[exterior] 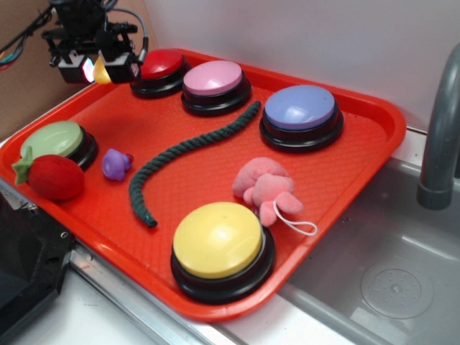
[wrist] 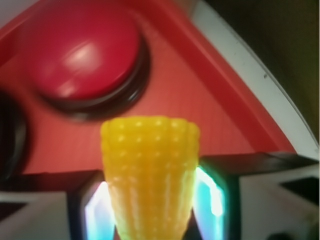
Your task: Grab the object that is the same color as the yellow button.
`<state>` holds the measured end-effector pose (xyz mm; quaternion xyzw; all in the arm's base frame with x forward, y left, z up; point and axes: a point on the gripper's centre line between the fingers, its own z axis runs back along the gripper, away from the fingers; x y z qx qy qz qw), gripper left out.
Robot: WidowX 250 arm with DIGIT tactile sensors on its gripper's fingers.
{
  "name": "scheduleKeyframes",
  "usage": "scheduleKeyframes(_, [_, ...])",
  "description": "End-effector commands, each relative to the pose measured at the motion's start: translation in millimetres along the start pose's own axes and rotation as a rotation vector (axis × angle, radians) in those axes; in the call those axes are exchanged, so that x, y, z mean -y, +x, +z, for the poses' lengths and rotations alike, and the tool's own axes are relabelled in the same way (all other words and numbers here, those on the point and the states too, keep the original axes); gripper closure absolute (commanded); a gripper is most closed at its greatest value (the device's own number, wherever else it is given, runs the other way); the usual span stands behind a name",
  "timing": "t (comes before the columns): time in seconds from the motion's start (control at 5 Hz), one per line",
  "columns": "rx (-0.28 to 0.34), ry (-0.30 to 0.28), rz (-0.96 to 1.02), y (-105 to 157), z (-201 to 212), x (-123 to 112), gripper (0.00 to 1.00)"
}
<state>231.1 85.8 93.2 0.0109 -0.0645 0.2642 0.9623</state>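
Note:
The small yellow ridged corn-cob object (wrist: 150, 175) fills the lower middle of the wrist view, clamped between my two glowing pads. In the exterior view my gripper (exterior: 100, 70) hangs above the tray's far left corner, shut on the object (exterior: 101, 72), whose yellow tip pokes out between the fingers, lifted off the tray. The yellow button (exterior: 218, 241), a pale-yellow dome on a black base, sits at the tray's near edge, far from the gripper.
On the orange tray (exterior: 345, 180): a red button (exterior: 159, 66) right beside the gripper, pink button (exterior: 214, 79), lavender button (exterior: 300, 109), light-green button (exterior: 54, 140), red strawberry toy (exterior: 52, 177), purple toy (exterior: 115, 164), green rope (exterior: 188, 147), pink plush (exterior: 266, 187). A sink (exterior: 395, 280) lies right.

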Motion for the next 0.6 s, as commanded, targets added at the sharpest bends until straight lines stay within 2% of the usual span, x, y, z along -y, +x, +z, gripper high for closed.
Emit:
scheduleKeyframes(0.0, [-0.110, -0.092, -0.319, -25.6, 71.4, 46.8, 1.00])
scheduleKeyframes(0.2, [-0.112, -0.148, -0.430, -42.7, 85.2, 59.6, 1.00])
scheduleKeyframes(0.4, [-0.078, -0.167, -0.522, -45.0, 85.3, 60.1, 1.00])
